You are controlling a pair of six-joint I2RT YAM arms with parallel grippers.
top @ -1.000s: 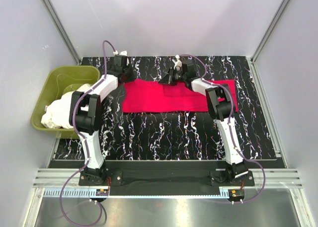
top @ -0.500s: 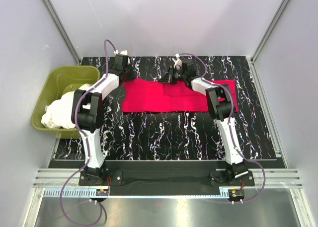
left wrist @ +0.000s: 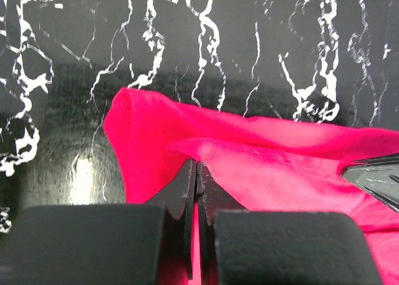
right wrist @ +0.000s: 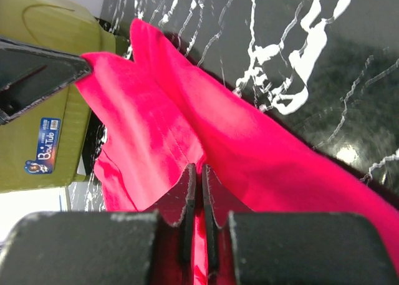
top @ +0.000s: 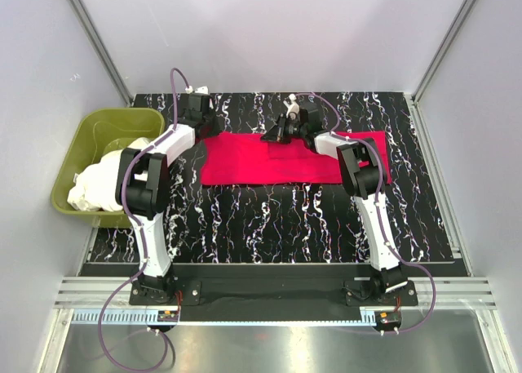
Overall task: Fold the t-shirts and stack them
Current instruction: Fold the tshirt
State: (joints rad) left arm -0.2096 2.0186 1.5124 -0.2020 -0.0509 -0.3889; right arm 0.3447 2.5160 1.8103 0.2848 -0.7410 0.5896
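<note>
Gripping red shirt (top: 285, 159) along its top edge.
Left gripper (left wrist: 196, 173) is clenching its upper-left corner, right gripper (right wrist: 196, 176) the top edge mid-span; shirt is lying upper centre, long axis left-right, below both.

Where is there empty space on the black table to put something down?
The widest bare patch of table is the near strip between the red t-shirt and the arm bases. A smaller one is the far right corner. Crowded: the shirt's far edge, where the left gripper and right gripper pinch it, and beside the green tub.
</note>
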